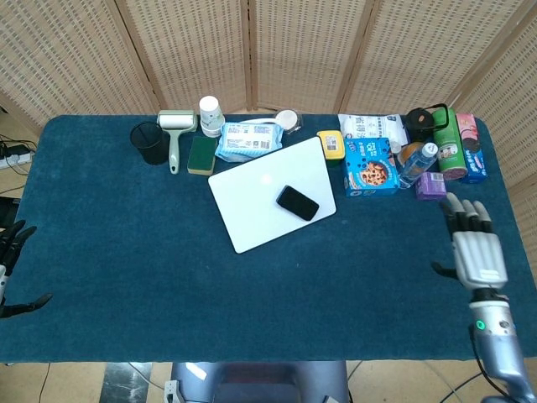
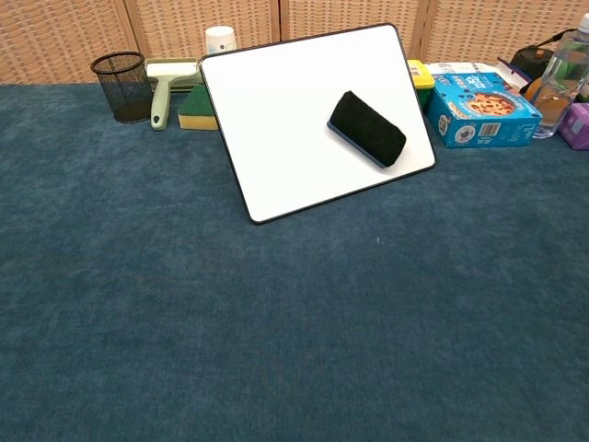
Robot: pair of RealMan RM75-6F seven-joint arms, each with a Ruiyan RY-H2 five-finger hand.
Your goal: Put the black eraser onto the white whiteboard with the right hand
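Black eraser [image 1: 298, 202]: lay flat on the white whiteboard [image 1: 252, 201], toward its right half, nothing touching it. The whiteboard rested on the blue table cloth [image 1: 126, 252], turned at an angle, its far corner near a yellow box [image 1: 331, 143]. Right hand [image 1: 476, 250]: stood over the right side of the table, well apart from the whiteboard, fingers straight and spread, thumb out to the side, holding nothing; it did not show in the chest view. Left hand [image 1: 10, 269]: only dark fingertips showed at the left edge of the head view, off the table, apart and holding nothing. Back row, left to right: black mesh cup [image 1: 151, 143], pale green lint roller [image 1: 175, 134], green and yellow sponge [image 1: 201, 154], white paper cup [image 1: 211, 115], pack of wipes [image 1: 247, 139], and the yellow box. Right of the whiteboard: blue cookie box [image 1: 370, 165], just beside the board's right corner; clear water bottle [image 1: 418, 164]; small purple box [image 1: 431, 185]; green can [image 1: 450, 143]. A folding wicker screen [image 1: 277, 50] stood behind the table.
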